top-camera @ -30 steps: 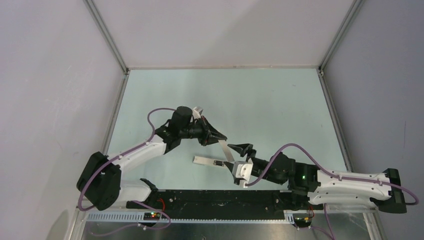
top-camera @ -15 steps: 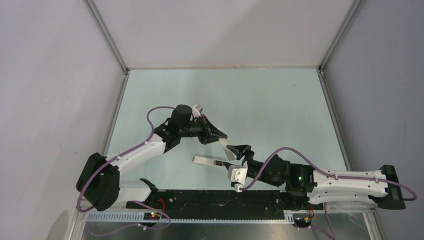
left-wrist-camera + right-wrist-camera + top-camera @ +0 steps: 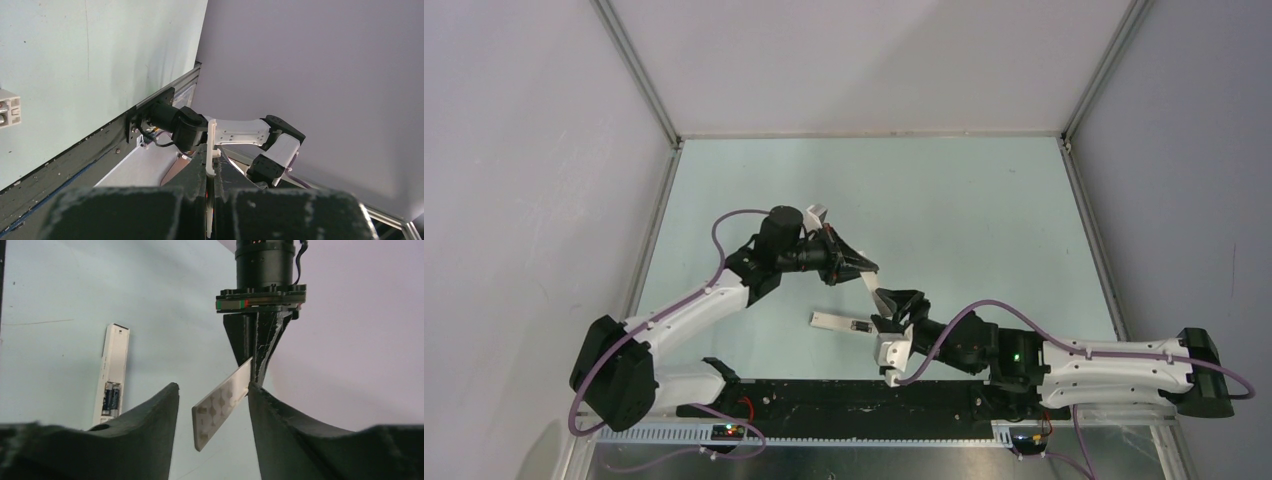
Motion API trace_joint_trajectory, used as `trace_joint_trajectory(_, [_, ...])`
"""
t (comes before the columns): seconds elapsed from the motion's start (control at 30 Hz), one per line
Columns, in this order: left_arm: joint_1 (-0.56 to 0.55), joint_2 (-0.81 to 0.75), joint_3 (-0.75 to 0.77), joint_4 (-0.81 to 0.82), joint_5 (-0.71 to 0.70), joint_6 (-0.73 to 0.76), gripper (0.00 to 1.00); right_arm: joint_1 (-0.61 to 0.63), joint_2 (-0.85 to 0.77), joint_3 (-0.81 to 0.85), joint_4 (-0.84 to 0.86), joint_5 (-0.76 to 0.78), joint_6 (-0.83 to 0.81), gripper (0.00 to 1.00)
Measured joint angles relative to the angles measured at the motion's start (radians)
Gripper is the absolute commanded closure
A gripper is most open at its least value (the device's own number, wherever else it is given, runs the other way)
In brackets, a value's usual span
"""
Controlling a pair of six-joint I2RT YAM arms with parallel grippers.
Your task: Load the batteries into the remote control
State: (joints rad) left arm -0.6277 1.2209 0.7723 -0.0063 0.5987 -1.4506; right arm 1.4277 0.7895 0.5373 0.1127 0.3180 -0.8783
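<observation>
Lying flat on the table point(image 3: 944, 200), the remote control point(image 3: 114, 360) is seen with its compartment uncovered. The batteries point(image 3: 111, 397) are already seated side by side at the end nearest the right arm. Just to its right, a thin white cover plate point(image 3: 220, 407) is held clear of the table. It is clamped at one end by the left gripper point(image 3: 861, 268), whose fingers are pressed together on it. The plate's free end is straddled by the right gripper point(image 3: 212, 390), whose jaws are apart, and no grip by it is yet made.

Should those jaws be closed off-centre while the left clamp is kept, the plate could be twisted or levered out of the left fingers. Should the left clamp be released too soon, the plate could be dropped onto the remote control and the batteries knocked loose.

Compared with a second ago, the remote control and batteries are found unmoved, and the left gripper and plate are shifted only slightly. The right arm is seen turned slightly, with its jaws narrowed a little around the plate.
</observation>
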Motion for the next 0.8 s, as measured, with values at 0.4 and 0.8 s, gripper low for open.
trace_joint_trajectory(0.4, [0.0, -0.011, 0.0, -0.017, 0.0, -0.017, 0.97, -0.035, 0.021, 0.0, 0.044, 0.005, -0.019, 0.68])
trace_joint_trajectory(0.8, [0.003, -0.027, 0.0, -0.031, -0.019, -0.028, 0.6, -0.064, 0.052, -0.001, 0.163, 0.052, -0.048, 0.99])
